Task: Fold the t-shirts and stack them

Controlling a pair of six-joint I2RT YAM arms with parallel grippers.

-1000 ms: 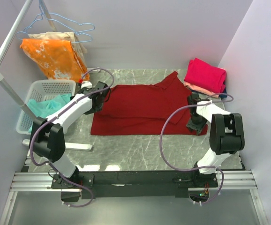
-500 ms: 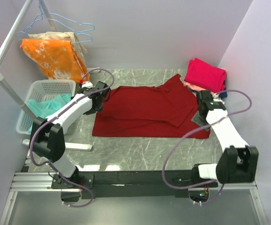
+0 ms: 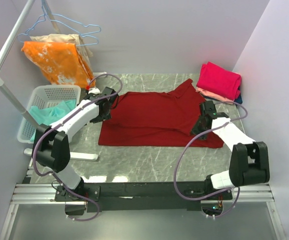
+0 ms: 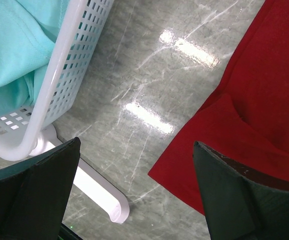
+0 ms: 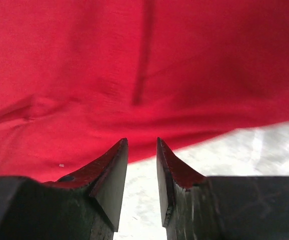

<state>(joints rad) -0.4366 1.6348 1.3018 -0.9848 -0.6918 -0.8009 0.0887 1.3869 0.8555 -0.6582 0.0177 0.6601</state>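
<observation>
Maroon t-shirt [image 3: 154, 117] lies spread mostly flat on the grey marbled tabletop [image 3: 149, 162], centre of the top view. Soft matte knit; one sleeve points toward the upper right, and the bottom hem is a straight line across the lower middle. In the left wrist view its corner [image 4: 244, 130] lies doubled, with a crease.

Right claw [image 5: 142, 142] sits low at the shirt's right edge, at the lower-right hem in the top view [image 3: 200, 125]. Its dark wedge fingers are almost together with a narrow gap and no cloth in it.

Left claw [image 4: 137, 150] is spread fully wide and empty, over bare tabletop just off the shirt's left edge [image 3: 106, 102].

Upper right: folded stack with a bright pink shirt [image 3: 218, 79] on top, a peach one [image 3: 208, 94] under it, and a dark blue sliver [image 3: 240, 99] at the bottom.

Left: white perforated plastic basket [image 3: 52, 92] holding a crumpled teal shirt [image 3: 47, 112]. Above it, orange blotched cloth [image 3: 57, 60] hangs on wire hangers [image 3: 72, 25] from a white rack pole [image 3: 7, 47].

Versus half a second ago, the right claw has risen a little and moved left over the shirt's right edge, and the elbow is pulled in. The raised flap at the shirt's lower right now looks flatter. Left arm unchanged.
</observation>
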